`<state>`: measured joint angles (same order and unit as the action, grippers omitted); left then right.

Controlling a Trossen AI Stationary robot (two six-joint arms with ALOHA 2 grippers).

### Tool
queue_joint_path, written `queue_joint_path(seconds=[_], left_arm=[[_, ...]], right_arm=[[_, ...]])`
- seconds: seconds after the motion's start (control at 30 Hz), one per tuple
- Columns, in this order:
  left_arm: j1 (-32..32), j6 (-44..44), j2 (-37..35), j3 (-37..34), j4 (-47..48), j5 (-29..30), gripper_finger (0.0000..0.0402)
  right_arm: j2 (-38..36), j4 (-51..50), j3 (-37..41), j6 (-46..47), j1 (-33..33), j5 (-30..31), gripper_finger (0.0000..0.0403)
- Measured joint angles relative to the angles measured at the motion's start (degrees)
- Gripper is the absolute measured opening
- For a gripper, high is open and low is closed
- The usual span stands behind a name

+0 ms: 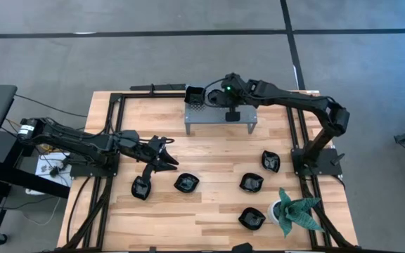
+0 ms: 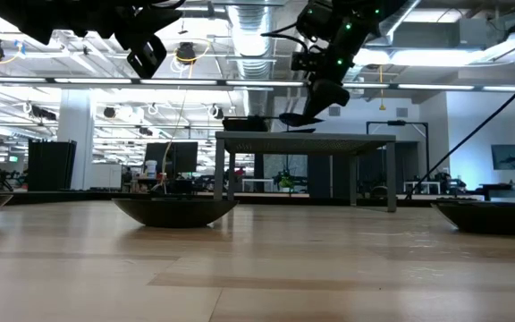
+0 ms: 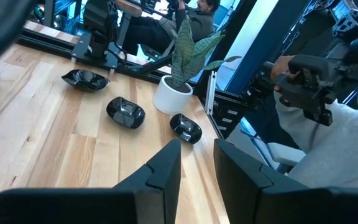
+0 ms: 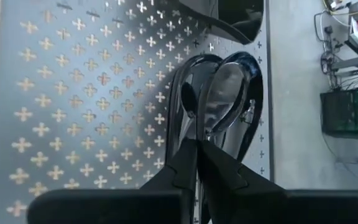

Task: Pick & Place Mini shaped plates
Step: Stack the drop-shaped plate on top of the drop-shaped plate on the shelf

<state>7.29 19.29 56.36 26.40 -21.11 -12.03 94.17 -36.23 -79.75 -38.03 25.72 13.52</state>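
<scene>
Wooden table (image 1: 209, 151) with black plates (image 1: 186, 183), shelf (image 1: 220, 118), plant (image 1: 294, 211).

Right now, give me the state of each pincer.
Left pincer: open, holding nothing, above the table.
Right pincer: shut on a black plate, over the grey shelf.

even, bright overhead lighting is given by ceiling strip lights (image 2: 240, 40); soft shadows are cast on the table (image 1: 216, 151). glare is seen on a glossy plate (image 4: 229, 93); near fingers are blurred.
</scene>
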Motion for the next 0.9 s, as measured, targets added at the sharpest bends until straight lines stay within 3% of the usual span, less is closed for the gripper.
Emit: queue_joint_path(seconds=[0.67, 0.77, 0.9], left_arm=[[0.0, 0.0, 0.0, 0.0, 0.0, 0.0, 0.0097], [0.0, 0.0, 0.0, 0.0, 0.0, 0.0, 0.0097], [0.0, 0.0, 0.0, 0.0, 0.0, 0.0, 0.0097]], right_arm=[[0.0, 0.0, 0.0, 0.0, -0.3, 0.5, 0.0085], [-0.4, 0.0, 0.0, 0.0, -1.5, 4.8, 0.0087], [-0.8, -0.8, 0.0, 0.0, -3.6, 14.9, 0.0087]])
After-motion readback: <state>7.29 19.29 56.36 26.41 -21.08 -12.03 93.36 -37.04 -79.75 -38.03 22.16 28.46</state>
